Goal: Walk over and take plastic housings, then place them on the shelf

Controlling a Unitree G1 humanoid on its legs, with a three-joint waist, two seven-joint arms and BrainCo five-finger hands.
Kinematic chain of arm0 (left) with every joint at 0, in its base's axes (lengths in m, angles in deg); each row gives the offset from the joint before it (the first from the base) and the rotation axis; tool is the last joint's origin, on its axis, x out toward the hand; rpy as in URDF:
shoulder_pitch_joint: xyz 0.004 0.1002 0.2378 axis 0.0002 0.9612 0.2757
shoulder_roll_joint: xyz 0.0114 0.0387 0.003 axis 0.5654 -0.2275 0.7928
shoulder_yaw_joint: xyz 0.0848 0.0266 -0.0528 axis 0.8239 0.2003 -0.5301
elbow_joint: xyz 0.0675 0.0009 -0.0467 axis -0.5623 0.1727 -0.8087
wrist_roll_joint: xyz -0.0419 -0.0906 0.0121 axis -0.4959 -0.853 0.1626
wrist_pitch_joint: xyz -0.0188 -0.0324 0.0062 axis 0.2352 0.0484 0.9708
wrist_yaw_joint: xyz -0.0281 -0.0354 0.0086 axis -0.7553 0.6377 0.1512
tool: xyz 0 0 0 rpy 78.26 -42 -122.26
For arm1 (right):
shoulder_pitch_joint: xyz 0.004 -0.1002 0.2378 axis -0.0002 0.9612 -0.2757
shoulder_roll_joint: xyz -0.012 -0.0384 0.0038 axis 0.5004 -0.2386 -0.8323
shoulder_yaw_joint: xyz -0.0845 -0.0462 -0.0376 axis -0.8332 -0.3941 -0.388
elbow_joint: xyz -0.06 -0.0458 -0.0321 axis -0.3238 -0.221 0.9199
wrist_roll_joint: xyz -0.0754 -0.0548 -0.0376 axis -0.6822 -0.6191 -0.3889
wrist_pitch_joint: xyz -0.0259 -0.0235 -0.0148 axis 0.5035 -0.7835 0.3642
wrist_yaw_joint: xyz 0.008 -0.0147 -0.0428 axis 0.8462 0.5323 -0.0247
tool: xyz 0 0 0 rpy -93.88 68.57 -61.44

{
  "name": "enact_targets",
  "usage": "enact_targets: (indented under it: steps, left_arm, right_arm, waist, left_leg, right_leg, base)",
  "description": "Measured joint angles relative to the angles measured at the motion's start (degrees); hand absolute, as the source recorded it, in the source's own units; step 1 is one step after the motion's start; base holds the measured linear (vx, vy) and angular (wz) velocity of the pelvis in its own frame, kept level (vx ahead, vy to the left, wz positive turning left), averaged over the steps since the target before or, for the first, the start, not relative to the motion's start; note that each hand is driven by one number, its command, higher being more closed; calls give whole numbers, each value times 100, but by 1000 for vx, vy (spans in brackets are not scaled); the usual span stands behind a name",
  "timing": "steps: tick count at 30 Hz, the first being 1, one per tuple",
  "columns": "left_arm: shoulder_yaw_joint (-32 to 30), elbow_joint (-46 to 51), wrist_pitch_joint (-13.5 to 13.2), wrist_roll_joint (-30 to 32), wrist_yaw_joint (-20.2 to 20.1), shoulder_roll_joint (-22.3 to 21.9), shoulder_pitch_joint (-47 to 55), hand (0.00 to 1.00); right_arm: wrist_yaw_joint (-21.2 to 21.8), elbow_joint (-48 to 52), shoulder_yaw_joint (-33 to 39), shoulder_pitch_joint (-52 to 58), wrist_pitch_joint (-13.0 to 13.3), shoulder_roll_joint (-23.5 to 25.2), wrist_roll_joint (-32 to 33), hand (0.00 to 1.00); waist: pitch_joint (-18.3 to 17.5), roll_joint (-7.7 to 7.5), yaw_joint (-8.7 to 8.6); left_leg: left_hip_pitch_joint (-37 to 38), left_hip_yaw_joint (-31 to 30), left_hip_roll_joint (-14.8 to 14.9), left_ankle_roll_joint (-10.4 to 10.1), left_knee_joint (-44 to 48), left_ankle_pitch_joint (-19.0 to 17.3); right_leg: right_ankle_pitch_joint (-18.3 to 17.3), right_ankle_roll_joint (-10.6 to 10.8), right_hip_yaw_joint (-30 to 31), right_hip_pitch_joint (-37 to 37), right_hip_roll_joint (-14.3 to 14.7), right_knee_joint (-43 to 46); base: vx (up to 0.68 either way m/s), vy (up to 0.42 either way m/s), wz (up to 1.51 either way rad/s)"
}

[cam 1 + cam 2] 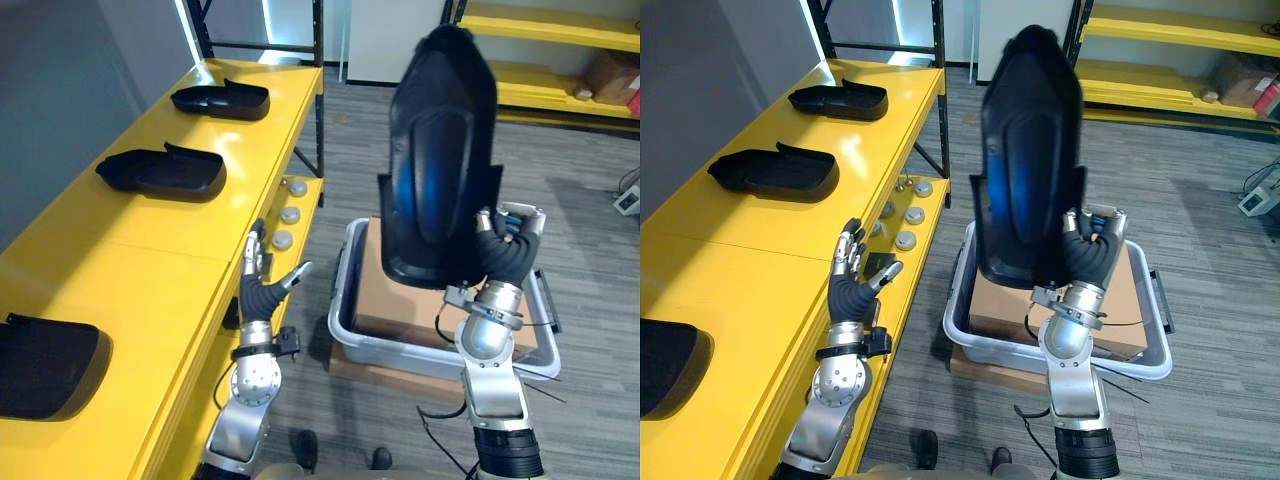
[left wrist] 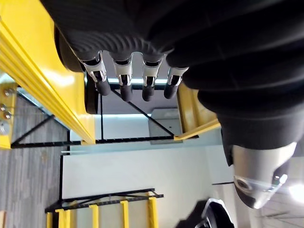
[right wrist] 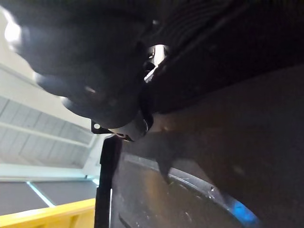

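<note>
Up high, the right hand [image 1: 505, 250] curls round the lower edge of a black plastic housing [image 1: 440, 150], holding it upright above a grey bin [image 1: 345, 320] that carries a cardboard box [image 1: 395, 300]. The left hand [image 1: 262, 285] hovers with straight, relaxed fingers just beside the yellow shelf [image 1: 130, 260], holding nothing. Three more lie apart along the shelf: a near housing [image 1: 45, 365], a middle housing [image 1: 165, 172] and a far housing [image 1: 222, 99].

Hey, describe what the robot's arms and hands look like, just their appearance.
The left arm and right arm are silver-grey with rounded joints. The left robot hand and right robot hand each have a dark ribbed cover over the back and wrist, and the silver fingers end in dark tips.
</note>
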Motion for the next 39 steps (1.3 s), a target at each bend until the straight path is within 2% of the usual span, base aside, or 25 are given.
enact_targets:
  steps: [7, 18, 19, 23, 29, 32, 39]
  left_arm:
    - [443, 5, -97, -668, -84, 14, -405, 0]
    - [504, 6, -103, -1392, -72, 286, -586, 0]
    - [509, 6, -105, -1463, -61, 287, -597, 100]
    - [588, 6, -125, -1900, 15, 362, -658, 100]
    - [547, -11, -237, -2240, 176, 514, -705, 100]
    - [668, -104, -197, -2299, 216, 539, -720, 100]
    - [670, -261, -134, -2331, 212, 546, -727, 100]
  right_arm:
    - [183, 2, -713, -13, 28, -236, 19, 100]
    - [213, 48, -1010, -21, 27, -557, 225, 100]
    - [212, 92, -1042, -21, 27, -598, 226, 100]
    - [200, 128, -1093, -24, 27, -778, 233, 100]
    - [66, 172, -1315, -26, 28, -965, 413, 100]
    - [29, 182, -1639, -110, 39, -1065, 423, 100]
    - [36, 189, -1666, -298, 154, -1098, 397, 100]
  waist:
    - [-49, 0, -50]
    - [-146, -11, -66]
    - [-177, -10, -67]
    - [-266, -12, -69]
    - [-307, -42, -70]
    - [-424, -34, -86]
    - [-495, -64, -75]
  left_leg:
    - [55, 49, 9, -1, 0, -1]
    - [52, 110, 31, -27, -14, -20]
    - [48, 111, 31, -27, -13, -20]
    - [49, 119, 37, -27, 0, -20]
    - [26, 162, 79, -28, 10, -20]
    - [-7, 176, 89, -3, 14, -1]
    - [-6, 165, 87, -5, 7, 1]
  right_leg:
    - [5, -6, 46, 36, 7, -1]
    - [85, -63, 152, 62, 38, -148]
    - [97, -63, 157, 70, 40, -176]
    - [115, -42, 166, 49, 47, -190]
    - [149, -102, 210, -5, 93, -205]
    - [194, -89, 228, -15, 100, -243]
    - [211, -99, 212, -5, 99, -281]
  base:
    - [-6, -4, -3]
    - [-16, -1, -4]
    - [0, 0, 0]
    - [0, 0, 0]
    - [-20, -9, -7]
    - [-4, -3, -3]
    - [0, 0, 0]
